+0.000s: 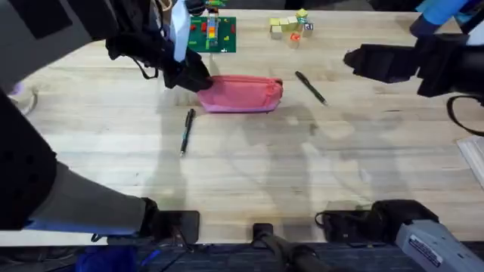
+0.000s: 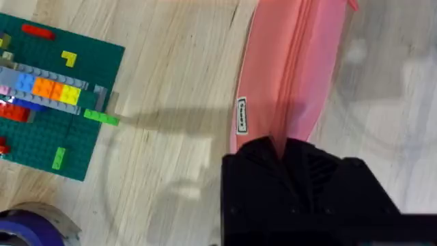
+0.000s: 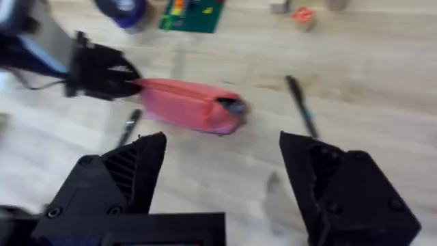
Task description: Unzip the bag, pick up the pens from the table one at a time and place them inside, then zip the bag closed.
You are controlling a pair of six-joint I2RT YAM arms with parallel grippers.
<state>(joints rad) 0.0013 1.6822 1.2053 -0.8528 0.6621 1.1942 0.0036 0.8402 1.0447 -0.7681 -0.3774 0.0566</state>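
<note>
The pink bag (image 1: 243, 94) lies lengthwise in the far middle of the table (image 1: 249, 174). My left gripper (image 1: 198, 80) is shut on the bag's left end; in the left wrist view the pink fabric (image 2: 293, 68) runs in between the black fingers (image 2: 259, 160). One dark pen (image 1: 187, 130) lies in front of the bag's left end, and another pen (image 1: 310, 87) lies slanted just right of the bag. My right gripper (image 1: 354, 59) hovers open, right of that pen, holding nothing. The right wrist view shows the bag (image 3: 191, 106), both pens (image 3: 300, 106) (image 3: 130, 126) and its own open gripper (image 3: 222, 147).
A green brick baseplate (image 1: 212, 34) with bricks sits behind the bag. Several small blocks (image 1: 291, 27) lie at the back right. A purple tape roll (image 2: 27, 225) stands near the baseplate. The near half of the table is bare wood.
</note>
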